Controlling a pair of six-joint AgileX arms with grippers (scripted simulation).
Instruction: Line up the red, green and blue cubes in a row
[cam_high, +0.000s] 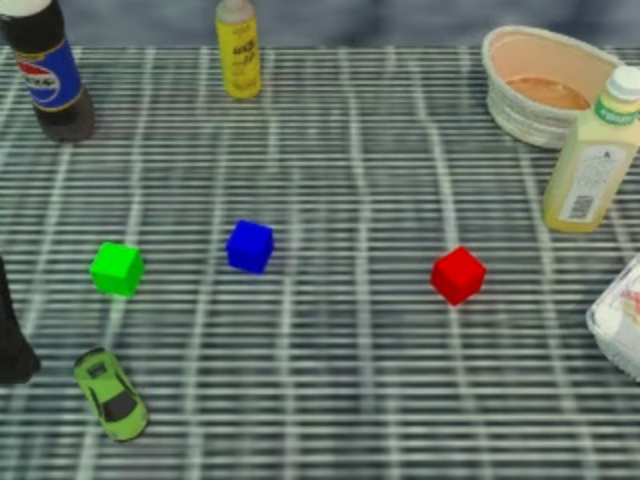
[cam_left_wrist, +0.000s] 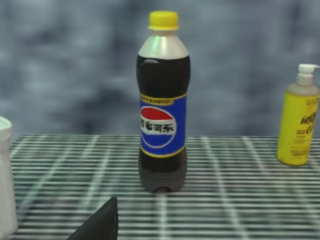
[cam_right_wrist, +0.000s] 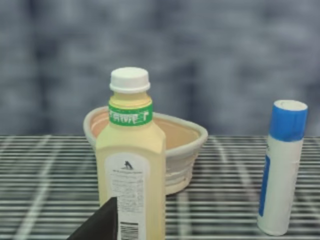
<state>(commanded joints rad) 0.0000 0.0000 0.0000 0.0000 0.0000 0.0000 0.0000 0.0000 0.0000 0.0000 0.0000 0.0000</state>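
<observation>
From above, the three cubes are sitting loose on the striped surface. The green cube is lying toward the left, the blue cube is resting a little to its right and slightly farther back, and the red cube is lying well apart toward the right. They are roughly in a band across the surface, but unevenly spaced and not aligned, so the row is not made yet and all of the lining up is left. A lime toy car is standing near the green cube. Only a dark part of the left arm is showing at the left edge; the right arm is not showing at all.

The left wrist view is facing a cola bottle and a yellow pump bottle; no cube is showing, and I cannot tell how the jaws stand.

The right wrist view is facing a pale juice bottle, a bowl behind it and a blue-capped tube; again no cube, and the jaws' state cannot be told.
</observation>
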